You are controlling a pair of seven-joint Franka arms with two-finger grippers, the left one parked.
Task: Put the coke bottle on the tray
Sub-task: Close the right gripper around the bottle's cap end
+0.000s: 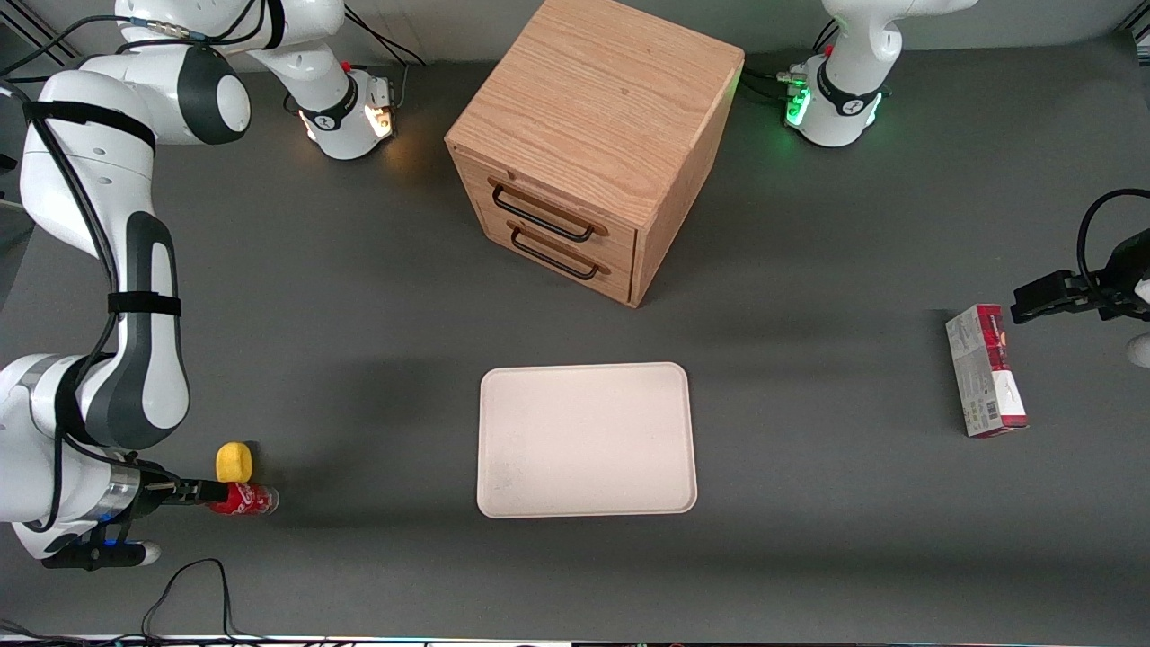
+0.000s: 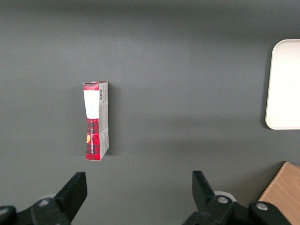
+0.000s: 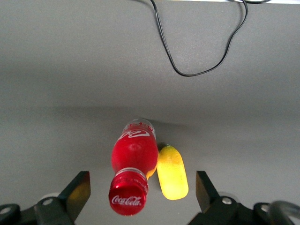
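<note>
The right arm bent low over the table, far from the tray (image 1: 586, 440), toward the working arm's end. Its gripper (image 3: 140, 194) hung above the coke bottle (image 1: 244, 499), with its fingers (image 3: 77, 190) spread wide and holding nothing. The bottle stood upright on the table between the fingers, touching neither one. A yellow lump (image 1: 234, 462) sat just beside the bottle. The bottle was well apart from the tray. The wooden cabinet (image 1: 593, 144) stood farther from the front camera than the tray.
</note>
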